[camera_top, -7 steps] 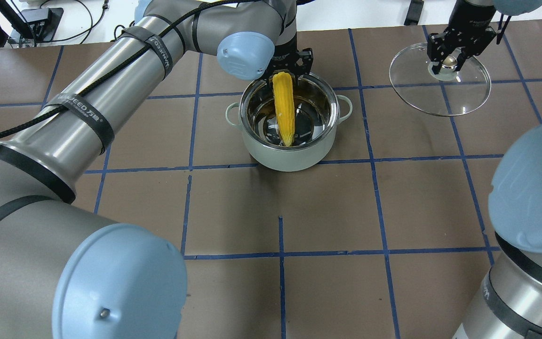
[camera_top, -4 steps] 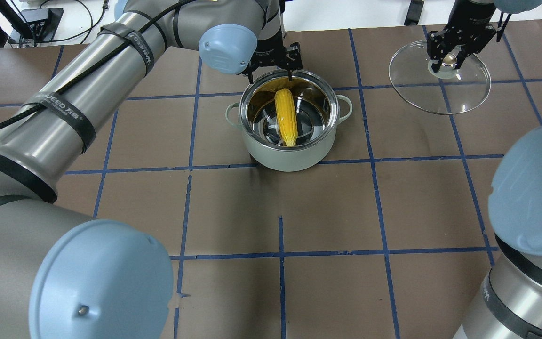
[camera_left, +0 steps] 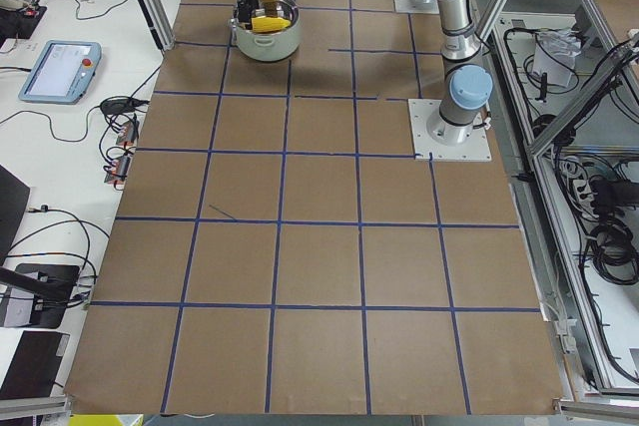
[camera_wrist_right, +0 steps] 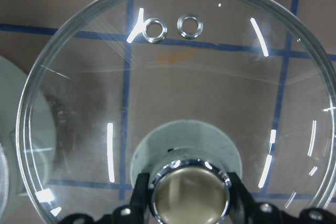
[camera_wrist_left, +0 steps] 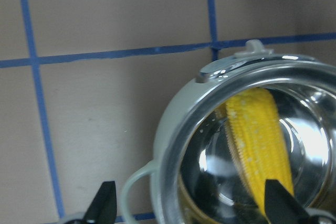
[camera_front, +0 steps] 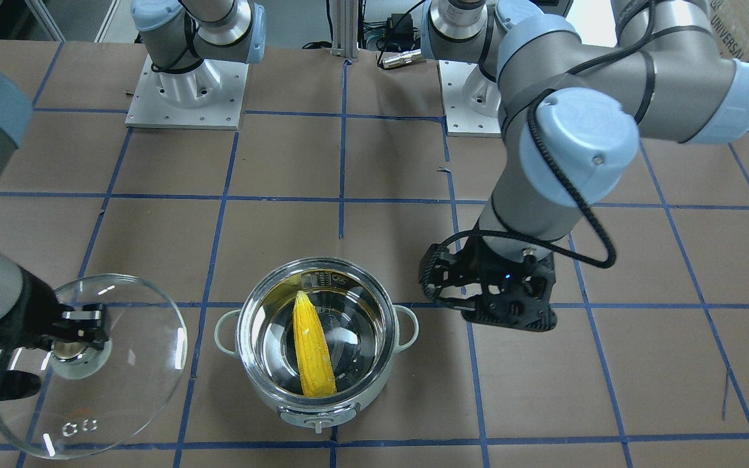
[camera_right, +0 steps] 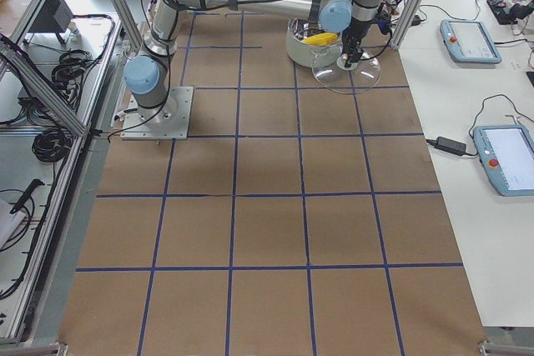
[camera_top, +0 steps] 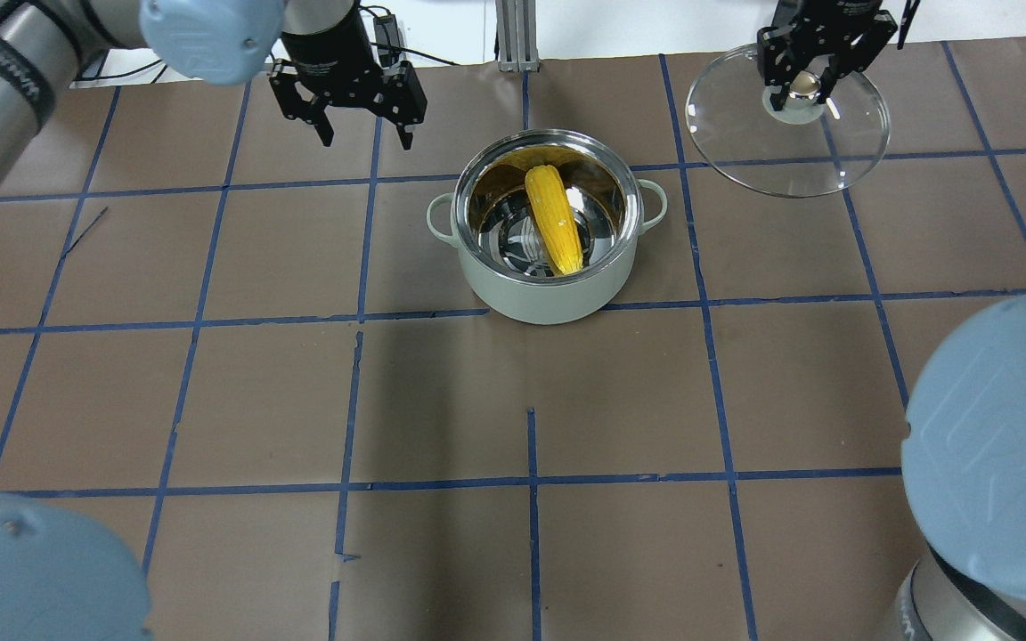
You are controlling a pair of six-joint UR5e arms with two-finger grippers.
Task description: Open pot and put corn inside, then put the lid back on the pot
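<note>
Lying in the pot (camera_top: pixel 549 303), corn (camera_top: pixel 554 221) points its tip toward the robot (camera_front: pixel 569 149); left gripper (camera_top: pixel 367 141) spread, empty; right gripper (camera_top: pixel 802 93) pinches lid (camera_top: pixel 780 165)

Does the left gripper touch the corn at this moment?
Apart. The overhead view shows the left gripper open, off to the side of the pot in which the corn lies.

pot (camera_top: pixel 550 299): mirror-polished steel lining, pale satin outer body. lid (camera_top: pixel 745 165): clear glossy glass with a chromed metal knob (camera_wrist_right: pixel 189 192). corn (camera_top: pixel 554 221): yellow, finely bumpy kernels. table (camera_top: pixel 442 401): matt brown paper covering crossed by blue tape lines (camera_top: pixel 533 534). left arm (camera_front: pixel 667 71): satin grey metal tubes, smooth pale-blue caps (camera_front: pixel 576 146).
</note>
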